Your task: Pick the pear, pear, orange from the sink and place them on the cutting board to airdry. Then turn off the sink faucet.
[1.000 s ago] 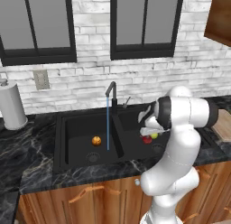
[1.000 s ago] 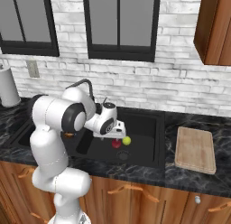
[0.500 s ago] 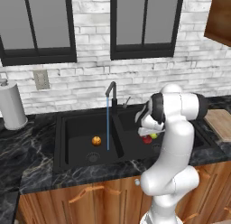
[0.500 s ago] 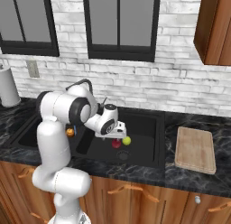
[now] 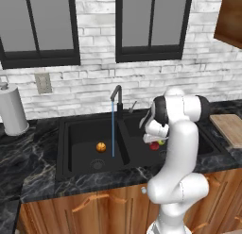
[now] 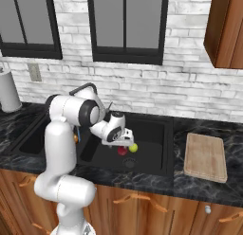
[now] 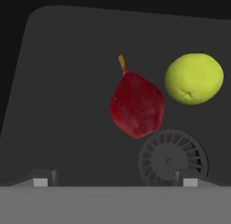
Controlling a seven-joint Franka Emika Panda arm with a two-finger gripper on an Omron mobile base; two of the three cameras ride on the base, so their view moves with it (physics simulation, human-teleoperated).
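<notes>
While water runs: all steps pending.
Fruit: red pear (image 7: 137, 105), green pear (image 7: 194, 78) at 2 o'clock, orange (image 5: 100, 146) lie in sink (image 5: 66, 134).
Cutting board (image 6: 204, 156): bare.
Faucet (image 5: 116, 97): on.
Gripper (image 7: 113, 181): spread apart, holding nothing, above red pear.

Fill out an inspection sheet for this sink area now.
Surface: black counter, bare patches visible.
Job's things: red pear and green pear lie apart near the drain in the right basin of the sink; orange in left basin; board bare; faucet running.
Clutter: paper towel roll.
Grippers: gripper open above the red pear, holding nothing.
Cables: nothing seen.
Surroundings: brick wall, windows, outlet, cabinets.
</notes>
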